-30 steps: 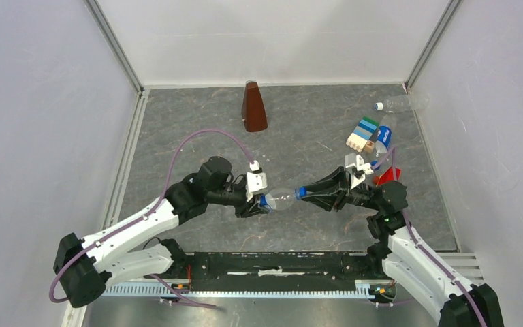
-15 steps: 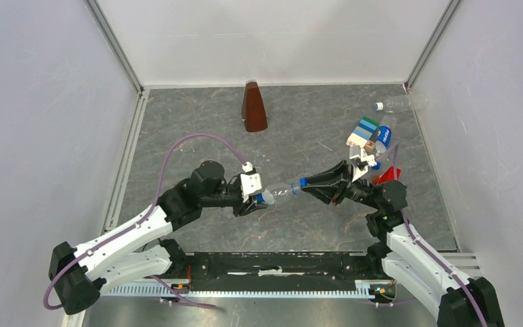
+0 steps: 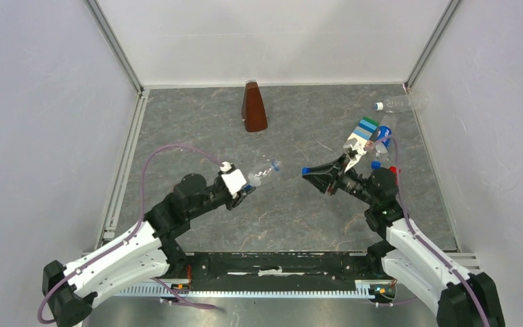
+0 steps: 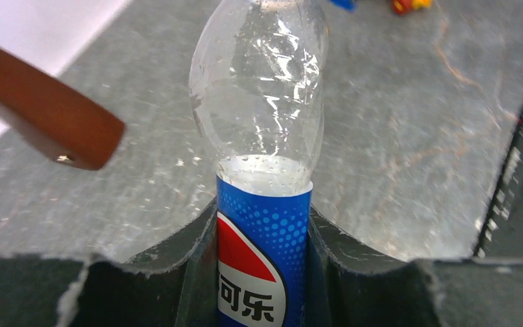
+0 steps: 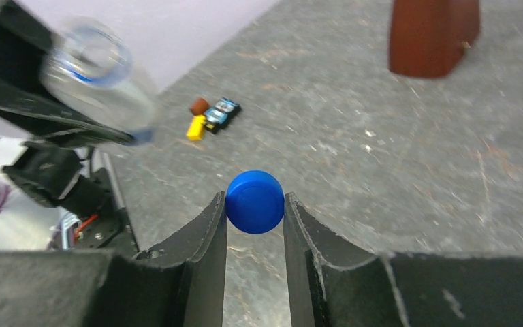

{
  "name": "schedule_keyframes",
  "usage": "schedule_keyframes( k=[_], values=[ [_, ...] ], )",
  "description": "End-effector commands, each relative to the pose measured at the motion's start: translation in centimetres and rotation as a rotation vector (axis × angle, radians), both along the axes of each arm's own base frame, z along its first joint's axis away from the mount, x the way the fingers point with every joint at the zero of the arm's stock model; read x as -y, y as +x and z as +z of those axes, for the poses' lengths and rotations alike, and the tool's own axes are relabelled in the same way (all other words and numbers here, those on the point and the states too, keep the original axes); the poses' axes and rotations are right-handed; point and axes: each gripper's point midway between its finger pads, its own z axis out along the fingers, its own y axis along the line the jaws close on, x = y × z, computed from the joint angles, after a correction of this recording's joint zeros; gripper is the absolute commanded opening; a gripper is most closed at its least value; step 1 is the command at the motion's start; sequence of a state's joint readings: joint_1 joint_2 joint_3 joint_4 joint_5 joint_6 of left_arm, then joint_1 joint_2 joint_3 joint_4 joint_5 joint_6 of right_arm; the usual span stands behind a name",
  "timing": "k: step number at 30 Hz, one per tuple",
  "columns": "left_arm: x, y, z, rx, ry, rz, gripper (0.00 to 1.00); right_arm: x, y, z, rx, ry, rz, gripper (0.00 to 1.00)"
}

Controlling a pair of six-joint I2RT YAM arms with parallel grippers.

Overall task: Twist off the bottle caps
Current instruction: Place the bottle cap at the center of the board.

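2 arms, the left arm (image 3: 119,252) and right arm (image 3: 417,253), wear white shells between black joint housings. A lilac cable (image 3: 170,150) trails along each. The left gripper (image 3: 246,184) and right gripper (image 5: 255,201) have matte black tapered fingers, with white wrist blocks.

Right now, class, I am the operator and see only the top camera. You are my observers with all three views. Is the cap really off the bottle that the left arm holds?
Observer: Yes. The right wrist view shows the right gripper pinching the blue cap by itself, with nothing screwed into it.
Operator: And the bottle's mouth?
Observer: The bottle is blurred in that view, but its mouth faces the camera and looks open, with a blue ring around the neck.
Operator: Where does the left arm grip it?
Observer: The left wrist view shows the left gripper shut on the blue label. The clear upper half sticks out past the fingers.
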State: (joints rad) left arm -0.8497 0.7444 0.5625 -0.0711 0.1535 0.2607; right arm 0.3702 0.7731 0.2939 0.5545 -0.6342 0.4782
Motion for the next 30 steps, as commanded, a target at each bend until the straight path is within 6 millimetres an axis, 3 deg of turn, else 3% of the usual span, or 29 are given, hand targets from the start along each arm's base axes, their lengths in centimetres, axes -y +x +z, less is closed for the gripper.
schedule_keyframes(
  k=[1,5,9,15,19,23,26,30],
  values=[
    [-2.2,1.9,4.6,0.132,-0.249,0.192,0.06,1.0,3.1,-3.2,-0.098,-0.137,-0.119,0.20],
    [-4.3,1.9,6.1,0.184,-0.355,0.279,0.07,-0.5,3.8,-5.2,-0.157,-0.167,-0.102,0.18],
    [-5.3,1.9,6.3,0.183,-0.339,0.312,0.07,-3.2,5.4,-7.5,-0.230,-0.240,-0.103,0.17],
    [-6.2,1.9,6.9,0.200,-0.376,0.350,0.07,-8.0,9.8,-9.6,-0.287,-0.364,-0.130,0.17],
    [-6.9,2.1,8.0,0.215,-0.425,0.391,0.07,-10.7,13.4,-10.3,-0.297,-0.431,-0.179,0.17],
    [-7.0,2.7,9.3,0.233,-0.458,0.421,0.07,-13.1,15.9,-11.9,-0.341,-0.469,-0.204,0.18],
    [-7.2,3.3,9.9,0.195,-0.514,0.466,0.06,-14.8,16.4,-13.4,-0.386,-0.488,-0.195,0.19],
    [-6.2,2.5,10.3,0.173,-0.559,0.401,0.06,-16.6,15.8,-15.2,-0.406,-0.527,-0.172,0.21]
  ],
)
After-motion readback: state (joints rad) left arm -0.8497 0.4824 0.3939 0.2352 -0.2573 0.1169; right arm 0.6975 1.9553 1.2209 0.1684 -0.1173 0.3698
